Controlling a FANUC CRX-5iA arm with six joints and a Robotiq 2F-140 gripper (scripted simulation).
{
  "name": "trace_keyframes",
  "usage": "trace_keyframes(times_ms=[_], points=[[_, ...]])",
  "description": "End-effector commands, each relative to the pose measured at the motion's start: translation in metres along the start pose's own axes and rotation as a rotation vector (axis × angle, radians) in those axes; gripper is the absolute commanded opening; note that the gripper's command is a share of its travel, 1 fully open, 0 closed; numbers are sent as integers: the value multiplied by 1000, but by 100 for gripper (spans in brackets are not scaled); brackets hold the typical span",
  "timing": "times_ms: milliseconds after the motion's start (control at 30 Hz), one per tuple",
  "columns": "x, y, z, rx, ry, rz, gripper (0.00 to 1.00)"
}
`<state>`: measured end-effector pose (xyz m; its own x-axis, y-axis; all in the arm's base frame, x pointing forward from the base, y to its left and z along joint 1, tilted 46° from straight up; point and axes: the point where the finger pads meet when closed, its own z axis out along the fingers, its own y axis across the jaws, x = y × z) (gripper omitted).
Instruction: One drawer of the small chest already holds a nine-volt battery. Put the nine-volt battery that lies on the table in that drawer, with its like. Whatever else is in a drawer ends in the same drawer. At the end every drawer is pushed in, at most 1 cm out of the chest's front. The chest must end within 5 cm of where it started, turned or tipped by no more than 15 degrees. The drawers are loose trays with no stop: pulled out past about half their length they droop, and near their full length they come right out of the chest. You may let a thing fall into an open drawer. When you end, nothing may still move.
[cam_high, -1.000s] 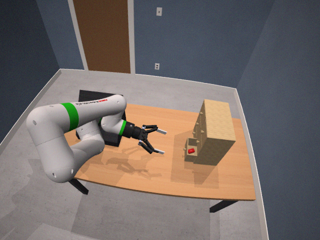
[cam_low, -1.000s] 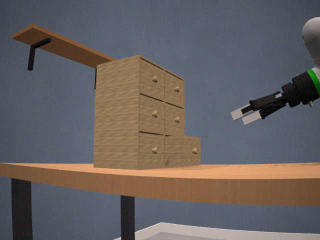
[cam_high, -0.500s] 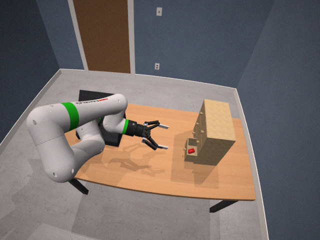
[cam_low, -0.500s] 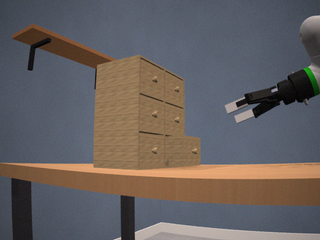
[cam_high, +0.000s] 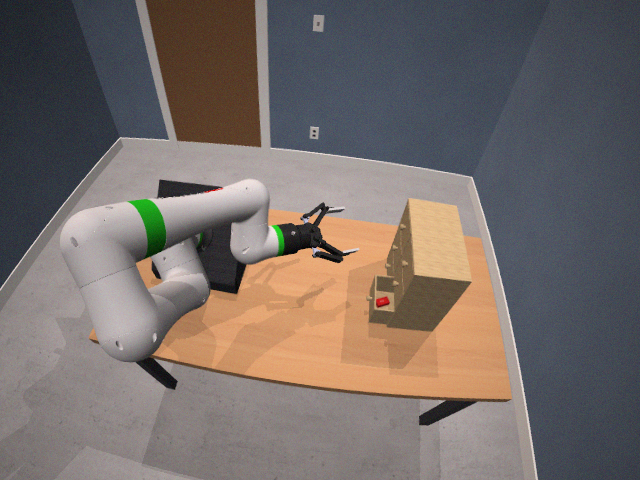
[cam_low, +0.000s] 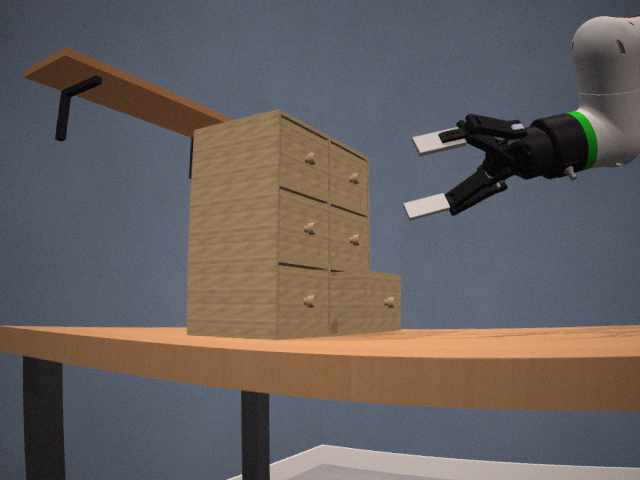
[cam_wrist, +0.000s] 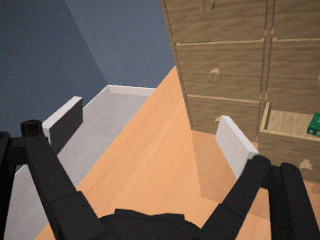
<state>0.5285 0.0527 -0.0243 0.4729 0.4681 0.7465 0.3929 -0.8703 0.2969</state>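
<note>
The small chest (cam_high: 442, 237) (cam_low: 232, 232) (cam_wrist: 220, 60) stands upright on the table (cam_high: 310, 356) (cam_low: 155, 347) (cam_wrist: 135, 175). Its bottom drawer (cam_high: 381, 317) (cam_low: 361, 299) (cam_wrist: 282, 149), in the column farther from the exterior camera, is pulled partway out and sits level. A red block (cam_high: 382, 301) lies in it. The wrist view shows part of a green block (cam_wrist: 314, 126) in the same drawer, apparently a nine-volt battery. The other drawers look pushed in. No battery shows on the table. My gripper (cam_high: 343, 230) (cam_low: 429, 175) (cam_wrist: 152, 118) is wide open and empty, in the air before the chest.
Small knobs (cam_high: 404, 263) (cam_low: 309, 228) (cam_wrist: 214, 74) stick out of the drawer fronts towards the arm. A wall shelf (cam_low: 129, 95) shows behind the chest in the exterior view. The arm's black base block (cam_high: 223, 271) is at the table's other end.
</note>
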Motion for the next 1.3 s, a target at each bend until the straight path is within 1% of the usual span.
trace_keyframes(times_ms=[0, 33, 67, 100, 133, 167, 233, 300, 367, 433, 467, 500, 533, 567, 600, 667, 700, 733, 767, 800, 833, 867, 900, 1000, 1067, 1100, 1133, 1167, 1233, 1267], points=[[-9, -56, 17, 188, -150, 62, 100], [-9, -56, 17, 188, -150, 62, 100], [-16, -70, 19, 236, -222, 78, 100], [-16, -70, 19, 236, -222, 78, 100], [-24, -81, 18, 272, -301, 91, 100], [-34, -87, 15, 284, -368, 97, 100], [-52, -84, 3, 265, -456, 99, 100], [-66, -62, -13, 231, -526, 103, 100], [-66, -62, -13, 236, -580, 112, 100], [-66, -62, -13, 236, -580, 112, 100], [-70, -46, -23, 202, -675, 119, 100], [-70, -46, -23, 194, -714, 117, 100], [-71, -28, -33, 155, -751, 118, 100], [-71, -28, -33, 137, -801, 116, 100], [-69, -8, -43, 91, -837, 116, 100], [-69, -8, -43, 39, -921, 114, 100], [-69, -8, -43, 25, -940, 115, 100], [-66, 13, -54, -38, -974, 115, 100], [-66, 13, -54, -53, -988, 115, 100], [-60, 33, -64, -115, -1013, 117, 100], [-60, 33, -64, -134, -1027, 117, 100], [-60, 33, -64, -134, -1027, 117, 100], [-53, 52, -75, -213, -1057, 119, 100], [-53, 52, -75, -213, -1057, 119, 100], [-37, 85, -94, -361, -1094, 125, 100], [-37, 85, -94, -361, -1094, 125, 100], [-28, 99, -103, -425, -1104, 128, 100], [-28, 99, -103, -425, -1104, 128, 100], [-14, 120, -117, -528, -1112, 134, 100], [-8, 127, -122, -566, -1113, 137, 100]])
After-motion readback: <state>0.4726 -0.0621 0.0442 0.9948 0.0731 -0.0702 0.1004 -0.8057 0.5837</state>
